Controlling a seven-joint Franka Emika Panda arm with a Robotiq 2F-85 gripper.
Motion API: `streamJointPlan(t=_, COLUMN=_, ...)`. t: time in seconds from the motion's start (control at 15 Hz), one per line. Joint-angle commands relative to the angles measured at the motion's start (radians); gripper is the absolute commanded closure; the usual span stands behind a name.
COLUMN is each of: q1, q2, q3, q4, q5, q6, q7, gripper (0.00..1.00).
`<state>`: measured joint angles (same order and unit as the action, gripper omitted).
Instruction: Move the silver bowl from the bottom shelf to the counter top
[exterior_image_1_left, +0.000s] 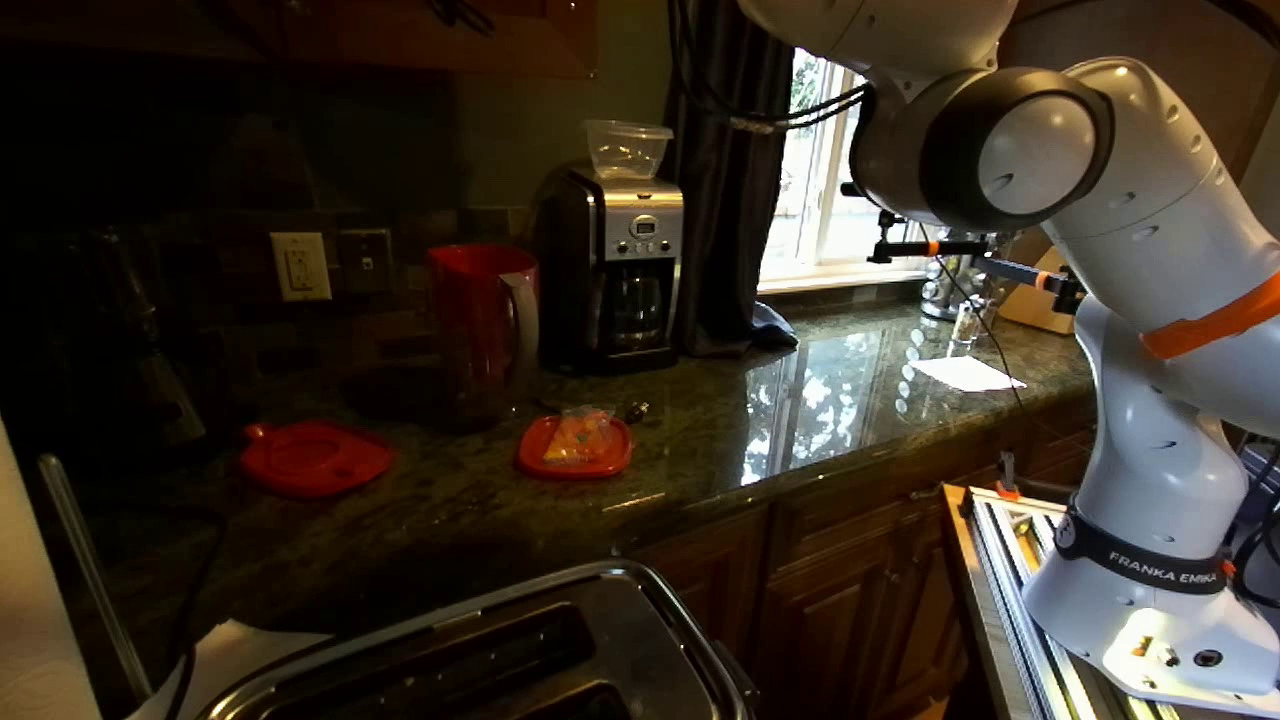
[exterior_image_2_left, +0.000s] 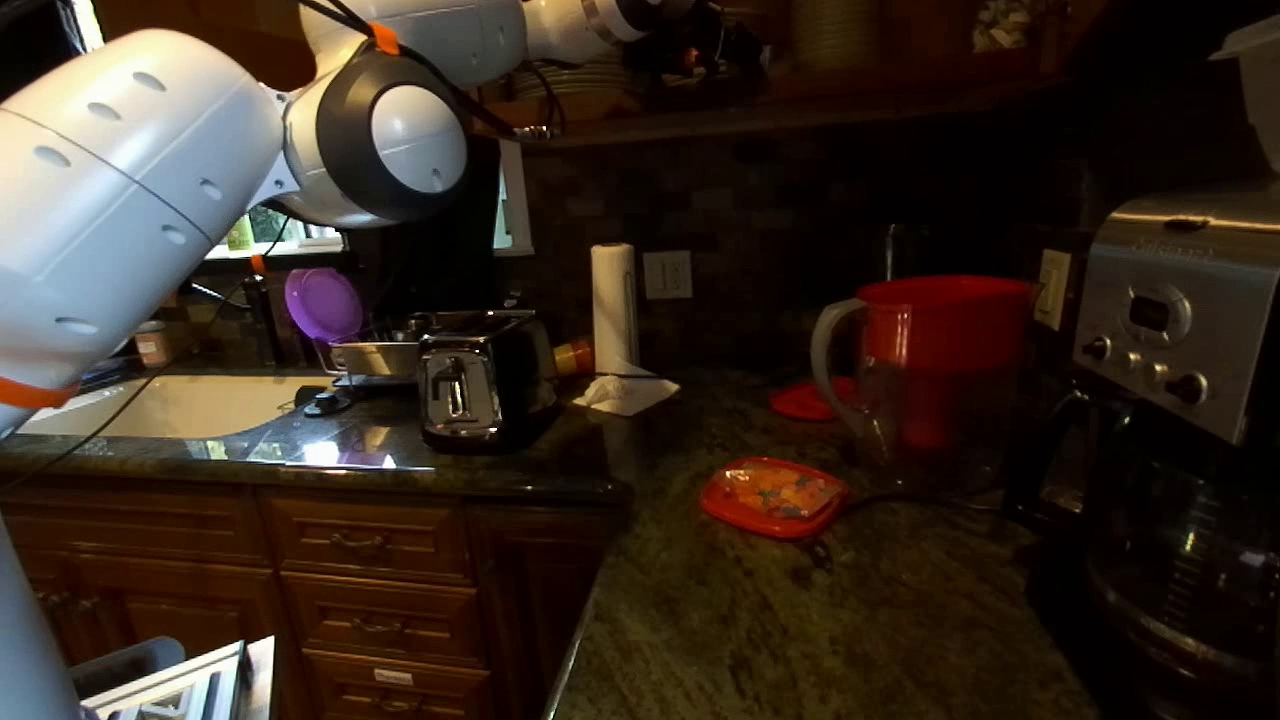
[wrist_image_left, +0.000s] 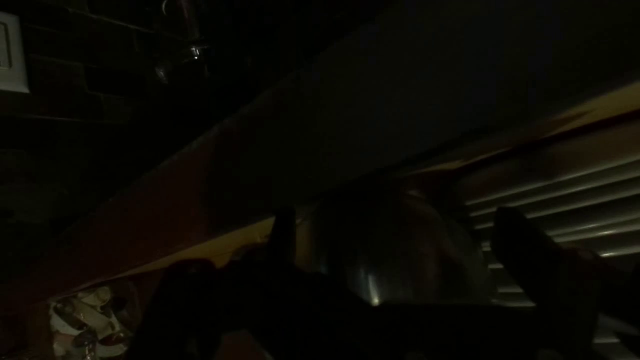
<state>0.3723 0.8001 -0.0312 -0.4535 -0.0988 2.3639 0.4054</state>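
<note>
The shelf (exterior_image_2_left: 820, 115) holds plates (wrist_image_left: 595, 205) beside the silver bowl (wrist_image_left: 400, 245).

I get a nearly black wrist view; in an exterior view, the blown-out window (exterior_image_1_left: 812, 180) glares off the counter (exterior_image_1_left: 695, 425).

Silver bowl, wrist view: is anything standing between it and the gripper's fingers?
Nothing visible does. In the dim wrist view the gripper stands open, its fingers either side of the silver bowl, apparently clear of it. A stack of plates shows behind the finger on the picture's right; contact there is too dark to tell.
</note>
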Motion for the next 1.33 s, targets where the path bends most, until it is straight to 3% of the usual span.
streamJointPlan(t=0.0, q1=0.003, q2=0.003, q3=-0.019, q4=-0.001, q5=-0.005, q6=-0.040, q7=0.045, gripper=0.00)
streamJointPlan(t=0.8, q1=0.006, q2=-0.012, q3=-0.023, q4=-0.016, q5=-0.011, q6=-0.083, q7=0.040, gripper=0.00)
streamJointPlan(t=1.27, q1=-0.005, q2=-0.016, q3=0.003, q4=0.005, q5=0.024, q6=0.032, q7=0.036, gripper=0.00)
